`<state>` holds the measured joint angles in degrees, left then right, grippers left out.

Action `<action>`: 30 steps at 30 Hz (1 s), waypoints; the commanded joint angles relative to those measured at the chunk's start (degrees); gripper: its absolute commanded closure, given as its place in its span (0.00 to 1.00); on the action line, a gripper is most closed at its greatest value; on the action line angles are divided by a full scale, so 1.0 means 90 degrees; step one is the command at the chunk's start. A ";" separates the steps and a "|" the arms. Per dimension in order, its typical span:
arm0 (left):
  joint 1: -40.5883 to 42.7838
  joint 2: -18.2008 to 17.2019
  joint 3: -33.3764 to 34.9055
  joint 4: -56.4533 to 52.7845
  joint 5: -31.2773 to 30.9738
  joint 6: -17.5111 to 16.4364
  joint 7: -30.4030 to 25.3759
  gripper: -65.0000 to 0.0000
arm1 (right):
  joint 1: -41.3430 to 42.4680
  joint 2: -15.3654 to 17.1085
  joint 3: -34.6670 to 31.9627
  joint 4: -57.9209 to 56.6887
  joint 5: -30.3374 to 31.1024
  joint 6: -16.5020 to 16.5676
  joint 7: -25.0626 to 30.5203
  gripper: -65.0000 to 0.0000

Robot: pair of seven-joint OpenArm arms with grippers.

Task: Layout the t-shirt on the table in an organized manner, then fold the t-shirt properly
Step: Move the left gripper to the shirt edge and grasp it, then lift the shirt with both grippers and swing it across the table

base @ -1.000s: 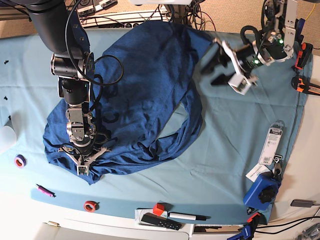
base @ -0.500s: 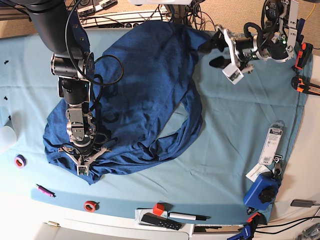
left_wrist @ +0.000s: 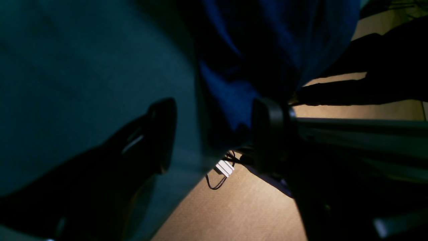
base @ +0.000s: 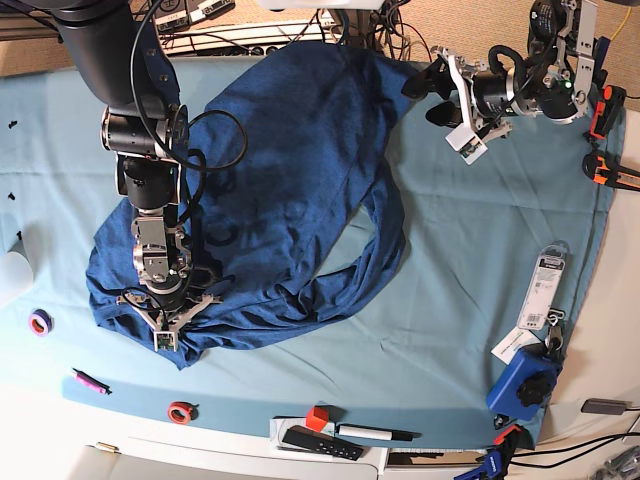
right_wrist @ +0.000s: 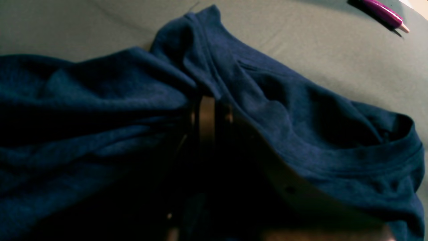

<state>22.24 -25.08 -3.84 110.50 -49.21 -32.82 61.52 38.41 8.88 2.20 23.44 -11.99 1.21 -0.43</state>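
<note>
Across the teal bench [base: 470, 270] the t-shirt [base: 290, 180] is lying crumpled, spreading from the far edge down toward the near left, one dark-blue fold curling to the right. Near the far right corner the left tool [base: 432, 95] is hovering just beside the shirt's far edge, its fingers [left_wrist: 164, 134] standing wide apart and gripping nothing. At the shirt's near-left hem the right tool [base: 166, 325] is pinching the fabric, jaws clamped together on the t-shirt.
</note>
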 commanded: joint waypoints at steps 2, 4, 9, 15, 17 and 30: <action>-0.0002 -0.0051 -0.0034 0.0100 -0.0155 0.0005 -0.0078 0.44 | 0.0172 0.0070 0.0012 0.0051 -0.0007 -0.0090 -0.0087 1.00; 0.0000 -0.0051 -0.0034 0.0085 -0.0155 0.0005 -0.0078 0.44 | 0.0172 0.0070 0.0012 0.0051 -0.0007 -0.0092 -0.0104 1.00; -0.0007 -0.0002 -0.0034 -0.0240 -0.0155 0.0000 -0.0316 0.44 | 0.0172 0.0073 0.0012 0.0051 -0.0007 -0.0092 -0.0119 1.00; -0.0005 0.0328 -0.0034 -0.0794 -0.0219 -0.0197 -0.0333 0.45 | 0.0172 0.0070 0.0012 0.0051 -0.0010 -0.0092 -0.0119 1.00; -0.0005 0.0432 -0.0034 -0.0831 -0.0231 -0.0199 -0.0323 0.45 | 0.0172 0.0070 0.0012 0.0051 -0.0007 -0.0092 -0.0119 1.00; -0.0039 0.0478 0.0248 -0.0831 -0.0726 -0.0508 0.0347 0.45 | 0.0172 0.0070 0.0015 0.0051 -0.0010 -0.0090 -0.0121 1.00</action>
<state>21.71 -20.32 -1.58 102.48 -56.23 -37.60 63.64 38.44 8.88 2.20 23.44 -11.99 1.06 -0.80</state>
